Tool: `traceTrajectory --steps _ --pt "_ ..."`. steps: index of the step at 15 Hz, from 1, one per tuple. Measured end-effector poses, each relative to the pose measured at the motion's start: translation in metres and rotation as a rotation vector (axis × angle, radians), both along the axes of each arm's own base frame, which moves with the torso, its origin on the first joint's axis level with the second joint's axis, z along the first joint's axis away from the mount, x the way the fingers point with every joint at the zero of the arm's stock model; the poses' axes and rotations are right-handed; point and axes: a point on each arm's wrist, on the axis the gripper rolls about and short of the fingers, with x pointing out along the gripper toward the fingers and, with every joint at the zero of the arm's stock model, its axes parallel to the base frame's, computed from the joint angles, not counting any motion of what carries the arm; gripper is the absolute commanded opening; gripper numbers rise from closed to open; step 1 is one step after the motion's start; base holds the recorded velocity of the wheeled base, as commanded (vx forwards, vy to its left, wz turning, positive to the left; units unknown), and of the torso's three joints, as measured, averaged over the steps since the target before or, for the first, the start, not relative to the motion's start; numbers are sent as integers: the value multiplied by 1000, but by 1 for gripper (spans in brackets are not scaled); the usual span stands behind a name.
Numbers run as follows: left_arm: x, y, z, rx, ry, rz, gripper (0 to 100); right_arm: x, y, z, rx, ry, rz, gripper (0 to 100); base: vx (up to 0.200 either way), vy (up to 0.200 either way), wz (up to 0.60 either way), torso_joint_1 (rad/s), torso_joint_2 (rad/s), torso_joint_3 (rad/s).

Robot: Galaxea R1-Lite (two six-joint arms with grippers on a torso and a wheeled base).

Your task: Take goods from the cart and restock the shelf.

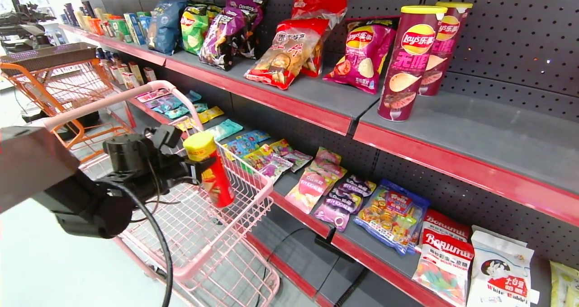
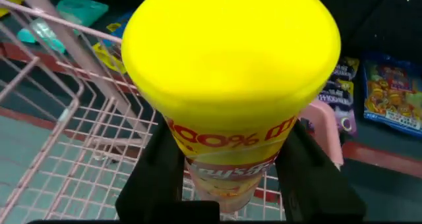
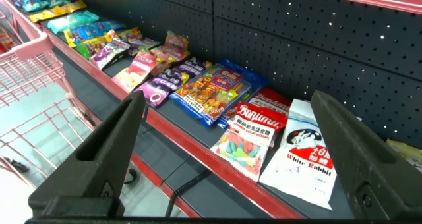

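My left gripper is shut on a red chip can with a yellow lid, held upright over the pink cart, near its shelf-side rim. In the left wrist view the can's yellow lid looms close, with black fingers clamped on both sides of the can body. Two maroon chip cans with yellow lids stand on the upper shelf to the right. My right gripper stands open with nothing between its fingers, facing the lower shelf's candy bags.
Chip bags lean along the upper shelf; bare shelf lies right of the maroon cans. Candy packs and white bags fill the lower shelf. An orange cart stands behind the pink one.
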Motion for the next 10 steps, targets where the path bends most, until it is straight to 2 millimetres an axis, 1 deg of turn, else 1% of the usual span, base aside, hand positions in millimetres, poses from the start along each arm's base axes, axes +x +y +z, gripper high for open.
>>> traceTrajectory --steps 1,3,4,5,6,8,10 --pt "-10 6 22 -2 -8 14 0 0 0 0 0 0 0 100 0 0 0 0 0 0" --pt "-43 14 74 -4 -30 33 0 0 0 0 0 0 0 100 0 0 0 0 0 0" --pt "-66 17 96 -5 -27 39 0 0 0 0 1 0 0 100 0 0 0 0 0 0" --pt "-93 20 117 -4 -30 46 0 0 0 0 1 0 1 100 0 0 0 0 0 0" --pt "-121 22 134 -3 -48 51 0 0 0 0 1 -1 2 100 0 0 0 0 0 0" --pt "-178 24 156 0 -109 65 0 0 0 0 1 -1 2 100 0 0 0 16 -50 -35" --pt "-228 26 160 13 -137 100 0 0 0 0 3 0 1 100 0 0 0 110 -356 -229"
